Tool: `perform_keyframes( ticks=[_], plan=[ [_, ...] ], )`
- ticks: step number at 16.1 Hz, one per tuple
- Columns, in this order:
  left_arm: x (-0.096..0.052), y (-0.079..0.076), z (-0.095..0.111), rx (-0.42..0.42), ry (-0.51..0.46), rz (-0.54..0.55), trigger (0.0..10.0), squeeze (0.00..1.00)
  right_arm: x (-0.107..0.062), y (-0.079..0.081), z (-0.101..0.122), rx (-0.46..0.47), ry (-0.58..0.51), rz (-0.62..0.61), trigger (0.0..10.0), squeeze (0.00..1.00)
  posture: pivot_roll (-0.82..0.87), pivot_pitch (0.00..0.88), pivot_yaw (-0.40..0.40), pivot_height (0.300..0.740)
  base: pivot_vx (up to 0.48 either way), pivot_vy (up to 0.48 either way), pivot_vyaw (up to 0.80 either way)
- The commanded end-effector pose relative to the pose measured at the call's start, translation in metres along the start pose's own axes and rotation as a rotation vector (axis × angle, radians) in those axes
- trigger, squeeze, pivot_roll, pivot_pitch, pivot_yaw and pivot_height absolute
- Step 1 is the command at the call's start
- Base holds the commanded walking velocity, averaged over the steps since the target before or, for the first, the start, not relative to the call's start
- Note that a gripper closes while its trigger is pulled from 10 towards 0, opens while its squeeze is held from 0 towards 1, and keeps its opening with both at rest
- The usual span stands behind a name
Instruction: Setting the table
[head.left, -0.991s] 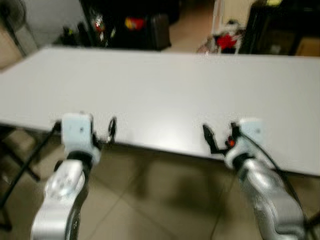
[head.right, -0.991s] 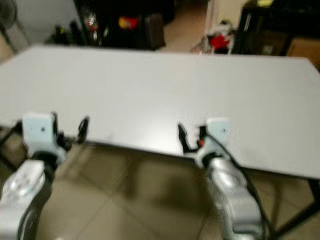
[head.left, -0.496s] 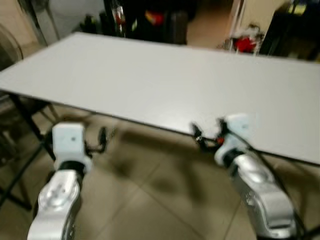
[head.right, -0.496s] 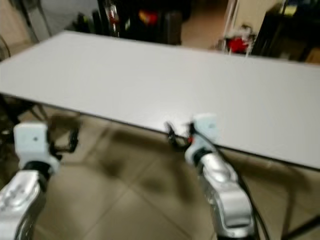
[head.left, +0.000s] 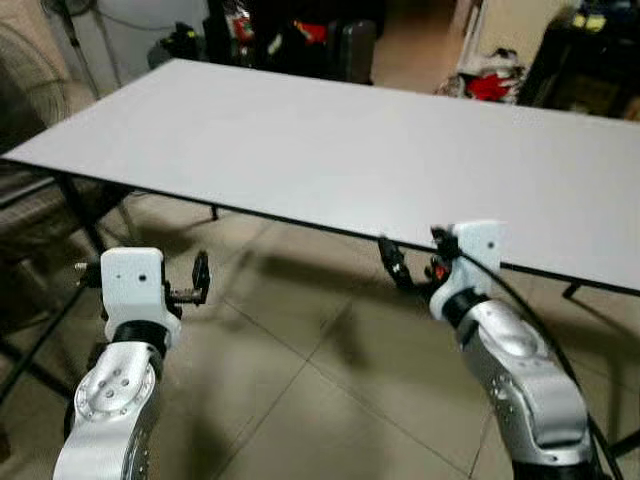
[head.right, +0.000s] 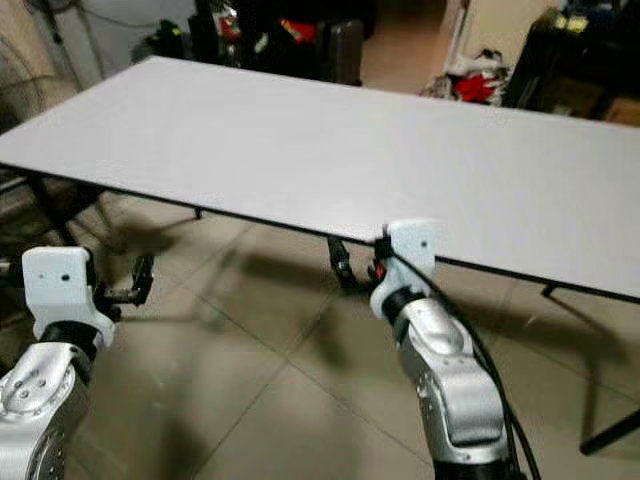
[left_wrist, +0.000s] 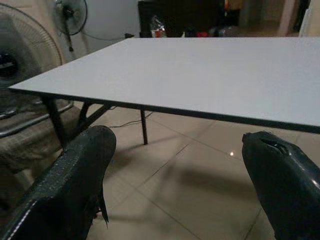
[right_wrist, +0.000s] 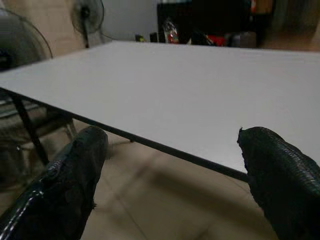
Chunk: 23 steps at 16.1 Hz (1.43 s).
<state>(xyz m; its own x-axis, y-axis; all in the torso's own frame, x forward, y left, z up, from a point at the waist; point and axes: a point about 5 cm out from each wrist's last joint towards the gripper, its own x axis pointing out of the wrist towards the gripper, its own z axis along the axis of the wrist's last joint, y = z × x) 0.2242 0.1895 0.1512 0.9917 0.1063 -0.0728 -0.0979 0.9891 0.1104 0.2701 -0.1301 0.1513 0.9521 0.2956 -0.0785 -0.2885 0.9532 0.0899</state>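
Observation:
A long white table with a bare top stretches ahead of me, its near edge running slantwise. My left gripper hangs over the tiled floor, short of that edge and higher than it; its fingers are spread wide with nothing between them. My right gripper sits just short of the table's near edge, open as well. In the right wrist view the table edge passes between the two black fingers.
A large fan and a chair-like seat stand at my left by the table's black legs. Dark clutter and a black cabinet lie beyond the far side. Tiled floor lies beneath both arms.
The whole view has shifted and sharpened as the camera moved. The table edge now lies farther from my arms, and the left gripper has moved from the edge to over the floor.

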Motion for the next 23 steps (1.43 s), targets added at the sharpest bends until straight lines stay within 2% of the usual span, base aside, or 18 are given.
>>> perform_keyframes(
  ticks=[1, 5, 7, 8, 10, 15, 17, 23],
  plan=[
    [0.001, -0.003, 0.002, 0.002, -0.005, -0.007, 10.0, 0.00, -0.002, -0.006, -0.002, 0.014, 0.009, -0.022, 10.0, 0.00, -0.03, 0.000, 0.035, 0.740, 0.000, 0.375, 0.00],
    [0.004, -0.004, 0.007, 0.001, -0.017, -0.012, 10.0, 0.00, -0.001, -0.008, -0.004, 0.040, 0.015, -0.074, 10.0, 0.00, -0.02, 0.000, 0.040, 0.740, 0.000, 0.372, 0.00],
    [0.006, -0.004, 0.008, 0.001, -0.019, -0.010, 10.0, 0.00, -0.001, -0.008, -0.003, 0.030, 0.004, -0.064, 10.0, 0.00, -0.01, 0.000, 0.040, 0.740, 0.000, 0.369, 0.00],
    [0.006, -0.003, 0.008, 0.001, -0.019, -0.009, 10.0, 0.00, -0.001, -0.007, -0.001, -0.021, -0.006, -0.054, 10.0, 0.00, -0.01, 0.000, 0.040, 0.740, 0.000, 0.368, 0.00],
    [0.006, -0.003, 0.009, -0.009, -0.025, -0.006, 10.0, 0.00, -0.001, -0.006, -0.002, -0.019, 0.001, -0.048, 10.0, 0.00, -0.01, 0.000, 0.041, 0.740, 0.000, 0.176, 0.00],
    [0.008, -0.005, 0.013, -0.025, -0.046, -0.016, 10.0, 0.00, 0.000, -0.005, -0.003, -0.020, 0.007, -0.044, 10.0, 0.00, -0.01, 0.000, 0.043, 0.740, 0.000, 0.000, 0.80],
    [0.010, -0.005, 0.012, -0.005, -0.035, 0.000, 10.0, 0.00, 0.002, -0.006, -0.003, -0.023, 0.013, -0.039, 10.0, 0.00, -0.01, 0.000, 0.033, 0.740, 0.000, 0.000, 0.80],
    [0.009, -0.010, 0.014, -0.018, -0.065, 0.002, 10.0, 0.00, 0.006, 0.003, -0.001, -0.044, 0.027, 0.047, 10.0, 0.00, -0.04, 0.000, -0.001, 0.740, 0.000, 0.000, 0.75]
  ],
)
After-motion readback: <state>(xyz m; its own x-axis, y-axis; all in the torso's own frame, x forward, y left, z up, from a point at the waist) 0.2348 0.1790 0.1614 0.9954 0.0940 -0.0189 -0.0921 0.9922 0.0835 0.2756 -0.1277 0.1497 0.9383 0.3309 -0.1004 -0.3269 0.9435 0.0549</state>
